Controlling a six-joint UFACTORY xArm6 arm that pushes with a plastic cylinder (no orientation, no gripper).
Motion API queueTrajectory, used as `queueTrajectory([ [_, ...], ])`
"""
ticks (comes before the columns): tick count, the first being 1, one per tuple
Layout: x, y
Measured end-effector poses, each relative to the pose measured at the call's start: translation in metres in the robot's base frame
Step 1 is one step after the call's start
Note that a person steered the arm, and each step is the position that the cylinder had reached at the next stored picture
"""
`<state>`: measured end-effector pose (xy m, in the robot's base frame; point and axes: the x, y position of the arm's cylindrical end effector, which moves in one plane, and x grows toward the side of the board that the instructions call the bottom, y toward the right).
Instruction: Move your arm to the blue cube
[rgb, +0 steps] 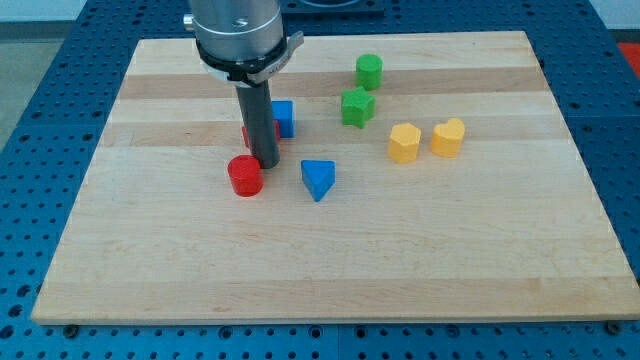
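The blue cube (285, 117) sits on the wooden board (330, 270), partly hidden behind my dark rod. My tip (265, 163) rests on the board just below and left of the blue cube, a short way from it. A red cylinder (244, 175) lies right beside the tip at its lower left. Another red block (246, 135) shows only as a sliver behind the rod, its shape hidden.
A blue triangular block (318, 179) lies right of the tip. A green cylinder (369, 71) and a green star-like block (357, 106) sit toward the view's top right. Two yellow blocks (404, 142) (448, 137) lie further right.
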<state>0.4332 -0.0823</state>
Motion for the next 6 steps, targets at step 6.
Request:
queueTrajectory([
  [6,-0.057,0.004],
])
